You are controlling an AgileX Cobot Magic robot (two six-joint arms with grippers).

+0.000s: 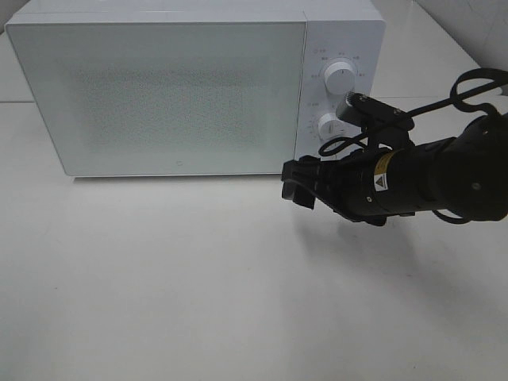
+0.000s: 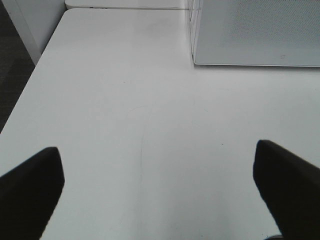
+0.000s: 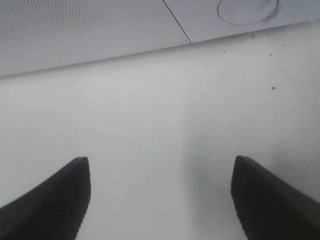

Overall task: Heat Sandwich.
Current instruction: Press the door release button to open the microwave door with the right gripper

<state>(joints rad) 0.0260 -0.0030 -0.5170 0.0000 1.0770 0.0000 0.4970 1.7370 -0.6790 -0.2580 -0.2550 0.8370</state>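
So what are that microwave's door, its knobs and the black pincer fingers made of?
Door: probably glass, smooth white, with a fine dotted screen behind it. Knobs: seemingly smooth white plastic, judging by their plain moulded look. Right pincer fingers: matte black with fine ribbing, so rubber or textured plastic; I cannot tell which.

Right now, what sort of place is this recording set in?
Likely a lab bench staged as a kitchen: a white microwave, door shut, on a plain white table, the right gripper open before it.

I see white microwave (image 1: 159,87) upper left, door shut, dials (image 1: 340,79) on its right; white table (image 1: 198,302) below.
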